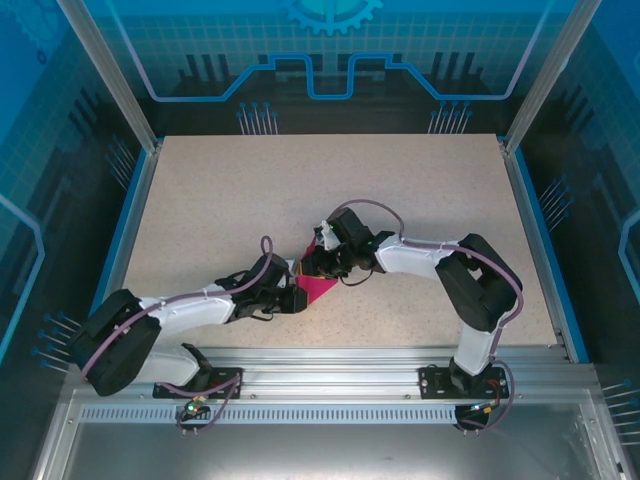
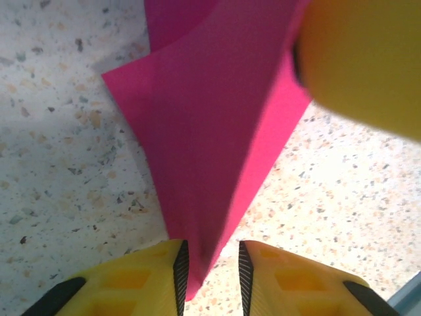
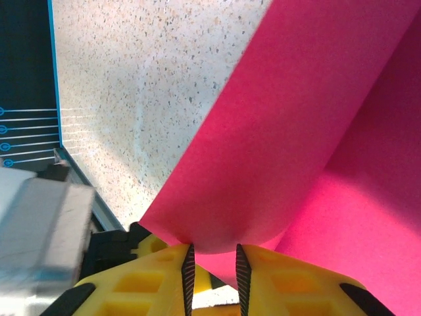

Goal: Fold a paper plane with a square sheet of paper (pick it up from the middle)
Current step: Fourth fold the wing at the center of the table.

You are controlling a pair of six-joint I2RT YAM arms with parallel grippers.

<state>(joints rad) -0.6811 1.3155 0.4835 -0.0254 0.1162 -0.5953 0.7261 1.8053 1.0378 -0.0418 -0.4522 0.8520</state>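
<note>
Top external view: 2 arms lean in from the near edge, and their tips meet over the near middle of the speckled table [image 1: 250,200].
Paper, place: the sheet of paper [image 1: 320,290] sits between the 2 tips, a little nearer than the table's middle and well apart from every edge.
Paper, shape: magenta-pink, plain and no longer flat. In the right wrist view 1 broad flap rises and curves over a second layer beneath it.
Left arm: the left gripper [image 1: 296,292] meets the paper from the near left. In its wrist view a narrow pointed end of the paper runs down between the 2 yellow fingers [image 2: 145,283].
Left arm, tool state: the jaws are parted. The paper lies close against 1 pad, and a sliver of table shows between the paper and the other pad, so nothing is clamped.
Right arm: the right gripper [image 1: 322,268] meets the paper from the far right, at its far part.
Right arm, tool state: the 2 ribbed pads [image 3: 189,276] stand a little apart, with a rounded bend of the paper at their tips. I cannot tell whether they pinch that bend or merely flank it.
Left wrist view, top right: a blurred yellow mass [image 2: 355,59] overlaps the paper's upper right edge, probably a finger of the right gripper.
Surface: beige with dark flecks, with a blue rim [image 1: 125,230] along its sides. The paper throws a soft shadow onto it beside the raised corner.
</note>
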